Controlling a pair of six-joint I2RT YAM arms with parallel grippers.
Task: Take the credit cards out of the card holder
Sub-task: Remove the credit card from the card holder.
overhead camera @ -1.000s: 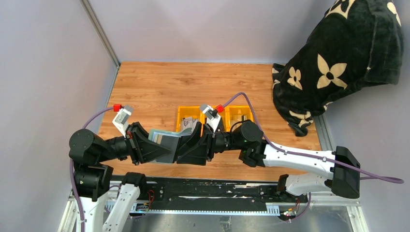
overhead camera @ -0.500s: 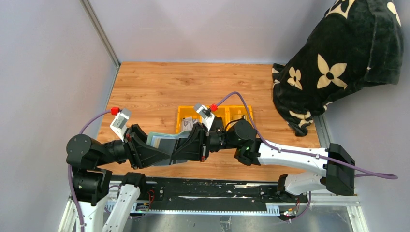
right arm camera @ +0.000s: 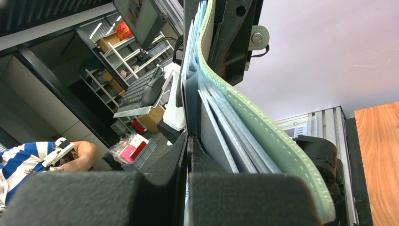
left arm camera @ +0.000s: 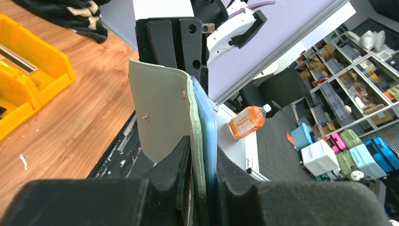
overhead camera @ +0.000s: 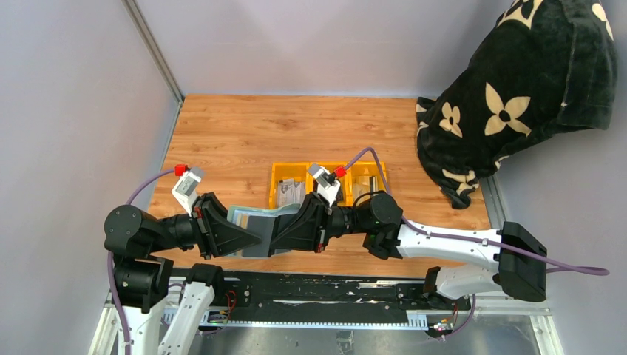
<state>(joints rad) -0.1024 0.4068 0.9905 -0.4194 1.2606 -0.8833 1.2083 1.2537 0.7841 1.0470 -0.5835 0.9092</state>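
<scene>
The sage-green card holder [overhead camera: 239,215] is held on edge above the table's near side, between my two grippers. My left gripper [overhead camera: 248,235] is shut on it; in the left wrist view its pads [left arm camera: 181,165] clamp the green wall and blue lining of the card holder [left arm camera: 160,108]. My right gripper [overhead camera: 275,235] faces it from the right, jaws shut [right arm camera: 187,141]. A thin pale credit card edge runs between its pads. More grey credit cards [right arm camera: 221,141] sit fanned inside the green cover [right arm camera: 268,132], just right of the pads.
A yellow three-compartment bin [overhead camera: 282,171] with cards in it stands just behind the grippers, also in the left wrist view [left arm camera: 33,70]. A black flower-patterned cloth [overhead camera: 517,89] is heaped at the table's back right. Grey walls close the left and rear.
My right gripper has gone from part open to shut at the card holder's open side. Both grippers and the holder shifted slightly left, then back right.
</scene>
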